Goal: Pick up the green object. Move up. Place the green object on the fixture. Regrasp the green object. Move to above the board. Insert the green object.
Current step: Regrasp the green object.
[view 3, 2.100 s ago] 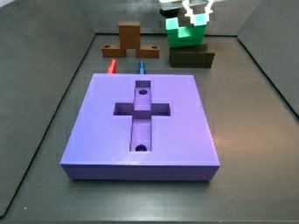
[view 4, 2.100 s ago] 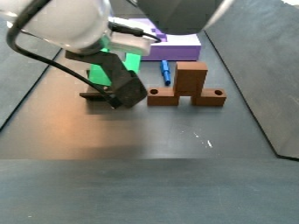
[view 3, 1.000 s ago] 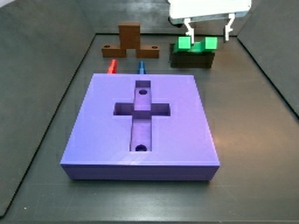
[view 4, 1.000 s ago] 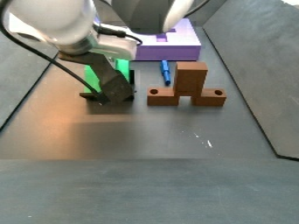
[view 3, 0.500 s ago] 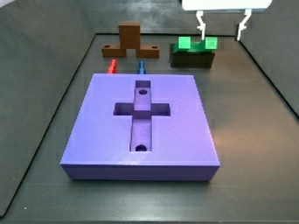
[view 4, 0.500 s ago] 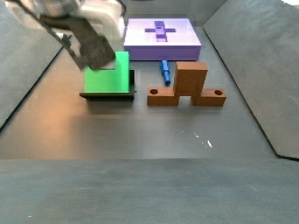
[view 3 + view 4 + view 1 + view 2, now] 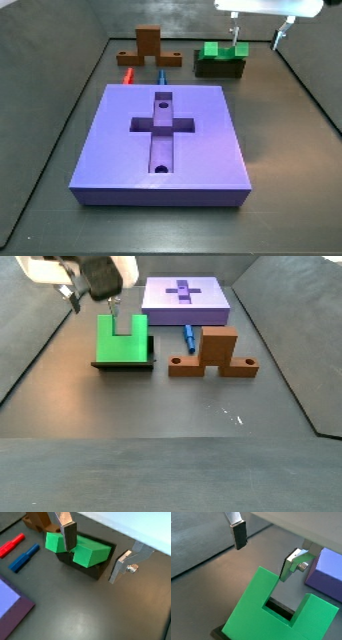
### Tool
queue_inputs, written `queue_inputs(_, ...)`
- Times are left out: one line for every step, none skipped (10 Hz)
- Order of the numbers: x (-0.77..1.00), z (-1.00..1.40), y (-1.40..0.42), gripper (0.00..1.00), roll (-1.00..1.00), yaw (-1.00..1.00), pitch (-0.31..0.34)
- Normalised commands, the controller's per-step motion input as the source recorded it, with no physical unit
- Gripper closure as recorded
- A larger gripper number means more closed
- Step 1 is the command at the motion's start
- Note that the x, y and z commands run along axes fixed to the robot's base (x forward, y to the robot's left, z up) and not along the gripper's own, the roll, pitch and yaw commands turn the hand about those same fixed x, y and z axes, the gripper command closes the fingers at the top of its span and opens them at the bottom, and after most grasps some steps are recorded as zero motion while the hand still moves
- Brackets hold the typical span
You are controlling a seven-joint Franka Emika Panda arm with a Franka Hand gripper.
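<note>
**Side views: green object sits on the fixture, claw spread above it**

Side views agree on the layout. Nearest in a side view lies the board (image 7: 162, 142), a lavender slab with a cross-shaped recess and two small round holes. Beyond its far edge, at about 12 o'clock from it, a red piece (image 7: 127, 74) and a blue piece (image 7: 159, 75) lie on the dark floor, and behind them stands the brown stepped block (image 7: 144, 45). At roughly 1 o'clock from the board, the fixture (image 7: 221, 68) carries the green object (image 7: 223, 50), whose notched top faces up. The claw (image 7: 257, 36) hangs above and just behind the green object, jaws spread wide, one finger by the notch, the other out past the right side and clear of the block.

From the opposite side, the green object (image 7: 124, 339) is nearer, resting tilted on the fixture (image 7: 123, 364), of which only a dark strip shows along the near edge. The brown stepped block (image 7: 211, 353) is at 3 o'clock from it, well apart, with the blue piece (image 7: 189, 336) just behind. The board (image 7: 186, 300) lies farthest back. The claw (image 7: 91, 295) hovers over the green object's far end.

Both wrist views show the fingers (image 7: 67, 535) apart, holding nothing: the claw (image 7: 93, 549) straddles one prong of the green object (image 7: 77, 549) on the fixture (image 7: 100, 569), without touching it. The notch in the green object (image 7: 281, 612) shows below the claw (image 7: 266, 553).
</note>
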Motion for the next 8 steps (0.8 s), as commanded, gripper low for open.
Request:
queue_inputs(0.0, 0.02, -0.12, 0.0, 1.0, 0.0, 0.031)
queue_inputs(-0.04, 0.01, -0.07, 0.0, 1.0, 0.05, 0.0)
queue_inputs(0.0, 0.05, 0.0, 0.0, 1.0, 0.12, -0.046)
queue_inputs(0.0, 0.11, 0.0, 0.0, 1.0, 0.1, -0.277)
queue_inputs(-0.04, 0.07, 0.02, 0.0, 1.0, 0.15, -0.54)
queue_inputs(-0.12, 0.06, 0.01, 0.0, 1.0, 0.13, -0.597)
queue_inputs(-0.18, 0.0, 0.1, 0.0, 1.0, 0.13, -0.44)
queue_inputs(-0.19, 0.0, 0.11, 0.0, 1.0, 0.17, -0.329)
